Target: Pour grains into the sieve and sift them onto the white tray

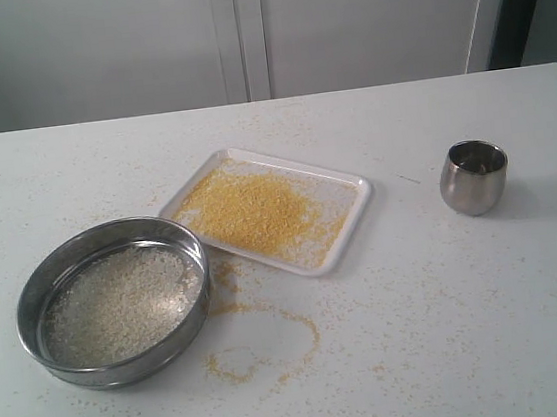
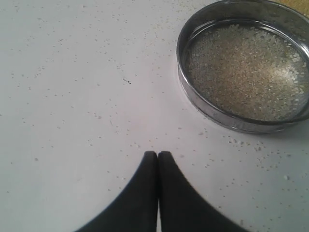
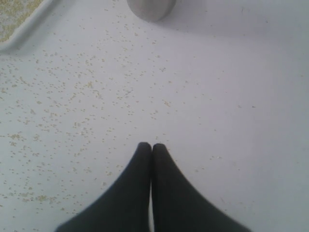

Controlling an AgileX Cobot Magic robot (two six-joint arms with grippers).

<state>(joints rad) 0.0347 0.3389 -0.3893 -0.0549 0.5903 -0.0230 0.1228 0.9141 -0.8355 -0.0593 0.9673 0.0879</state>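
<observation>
While left pincer (image 2: 158,153) and right pincer (image 3: 152,145) sit closed (empty) | only exterior shows whole white tray (image 1: 362,194)

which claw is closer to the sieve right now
Left. The left claw, shut, is close beside the sieve; the right claw, shut, is by the steel cup, with no sieve in its view.

1. Exterior view: bright, even, soft light; the white table (image 1: 453,329) looks slightly washed out.
2. The cup (image 1: 473,177) throws a faint, soft-edged shadow to its right; the sieve (image 1: 126,373) rim glints.
3. Wrist views: soft focus, a bluish cast; the black fingers (image 2: 140,198) (image 3: 130,193) show no detail.
</observation>
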